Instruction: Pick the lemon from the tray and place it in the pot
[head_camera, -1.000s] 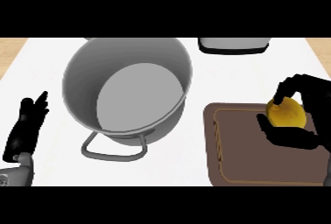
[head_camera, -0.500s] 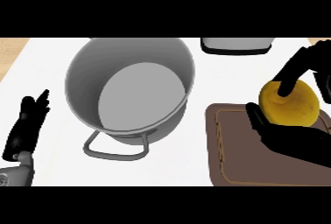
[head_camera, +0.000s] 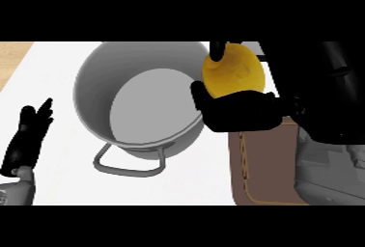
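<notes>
While up off the tray:
counter: white top (head_camera: 57, 72), wood strip far left
right hand (head_camera: 239, 111): curled round yellow oval lemon (head_camera: 234, 72), over grey metal pot (head_camera: 139, 103) rim
brown tray (head_camera: 267, 164): beside pot
left hand (head_camera: 28, 137): relaxed, resting at left edge

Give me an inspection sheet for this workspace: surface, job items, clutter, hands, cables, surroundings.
Surface: white counter; a wood-coloured strip shows at the top left corner.
Lemon: off the tray, held up at the pot's right rim, not yet inside.
Pot: grey, nothing in it, loop handle toward the robot.
Tray: brown, at the right, partly hidden by the right arm; nothing seen on the visible part.
Clutter: a grey thing with a black base at the back, mostly hidden behind the lemon and right arm.
Right hand: curled round the lemon from below.
Left hand: open, fingers up, resting at the left edge.
Cables: nothing seen.
Surroundings: nothing seen beyond the counter.
</notes>
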